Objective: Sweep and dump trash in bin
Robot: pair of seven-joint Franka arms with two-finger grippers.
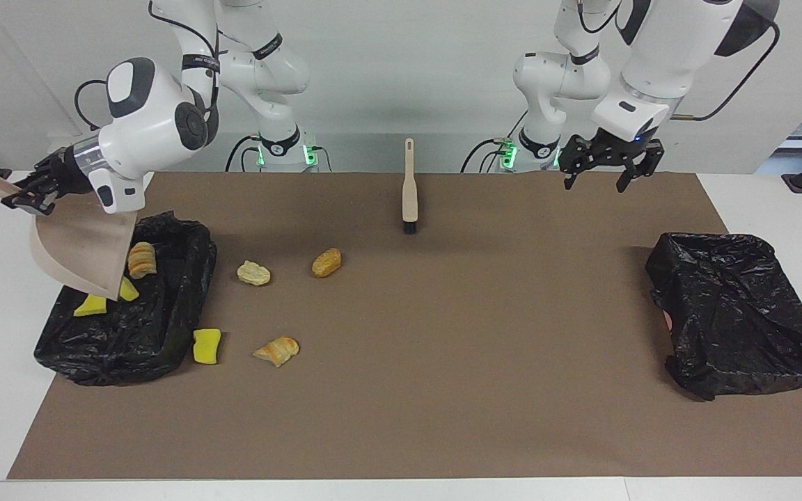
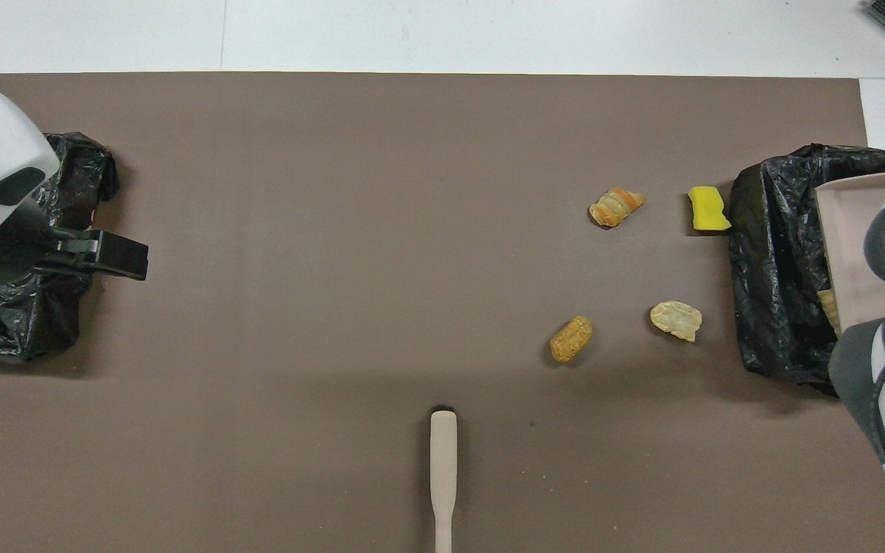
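beige dustpan (image 1: 81, 250) mouth-down over bin (image 1: 164, 327), clamped in right pincer (image 1: 25, 195); left pincer (image 1: 610, 163) agape, empty

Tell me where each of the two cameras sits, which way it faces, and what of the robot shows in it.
Facing view: high across the table, looking at the robots; both arms show, cut off at the top edge, the right gripper holding the dustpan tilted over a black bin, the left gripper open, in the air.
Overhead view: above the robots' end, looking steeply down; only the wrists show, and the left gripper.
Both share: the brush, the yellow sponge beside the bin, three bread pieces on the mat, half a turn apart.
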